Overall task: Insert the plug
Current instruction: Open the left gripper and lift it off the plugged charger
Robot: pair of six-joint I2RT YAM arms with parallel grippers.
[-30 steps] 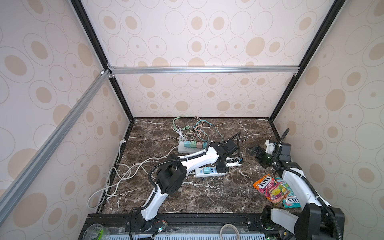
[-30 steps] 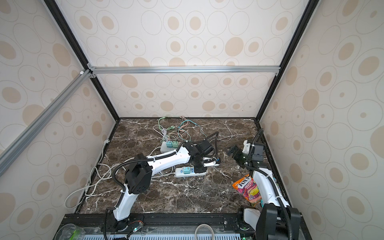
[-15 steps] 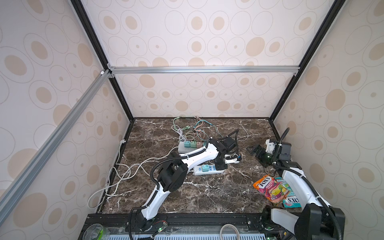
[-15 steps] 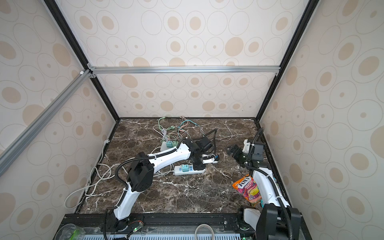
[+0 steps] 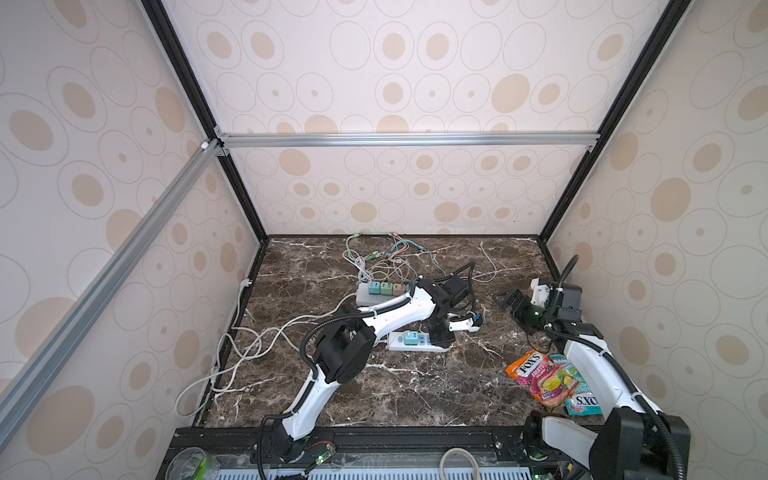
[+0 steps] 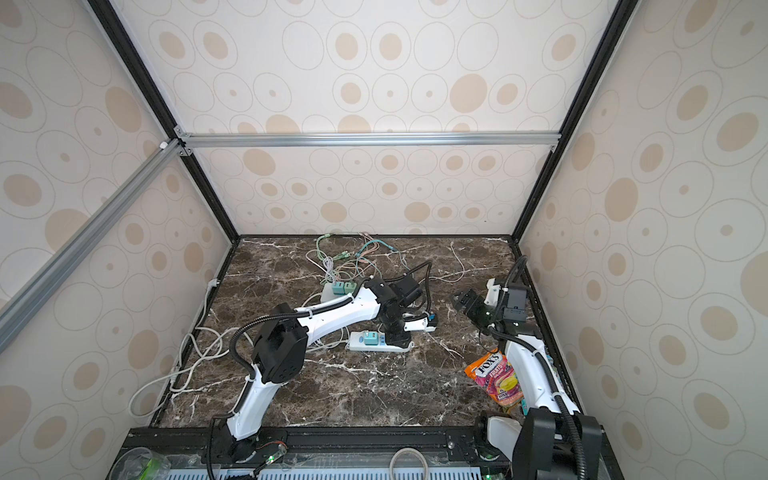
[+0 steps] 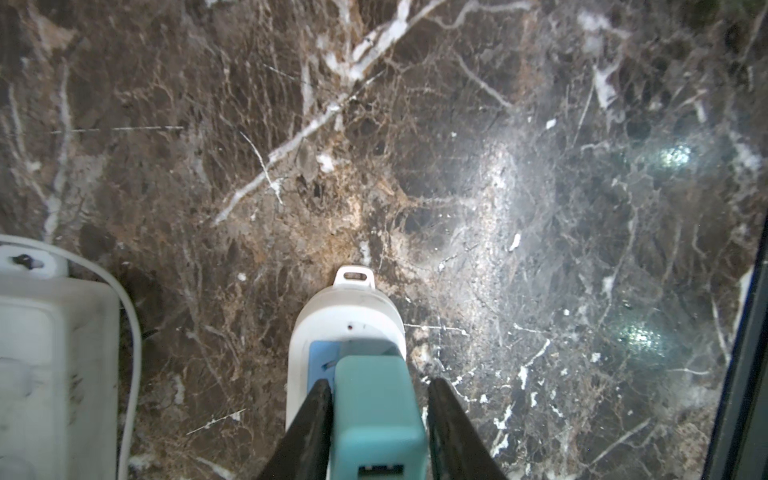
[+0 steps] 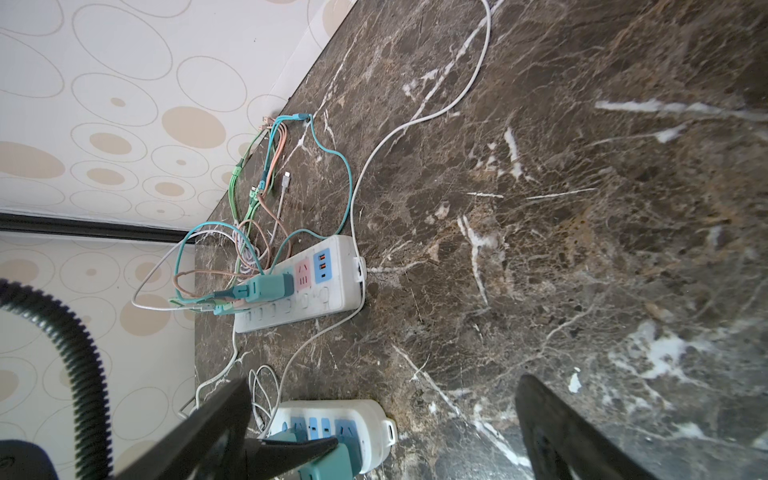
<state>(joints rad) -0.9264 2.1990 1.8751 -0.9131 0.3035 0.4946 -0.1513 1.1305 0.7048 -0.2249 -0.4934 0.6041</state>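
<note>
Plug (image 7: 376, 409) sits in the power strip (image 7: 345, 316) between parted left fingers (image 7: 309, 428).

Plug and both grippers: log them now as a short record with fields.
plug: teal plug stands on the strip's blue socket; depth unclear
strip: white power strip flat on marble table
left gripper: open, fingers flank the plug, one clear of it
right gripper: open, empty
neighbour: second strip beside, apart

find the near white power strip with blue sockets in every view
Top view: near power strip mid-table, under left hand.
Top view: same spot, strip.
Left wrist: its rounded end beyond teal plug.
Right wrist: nearest strip.
Shared landmark: far power strip.
</note>
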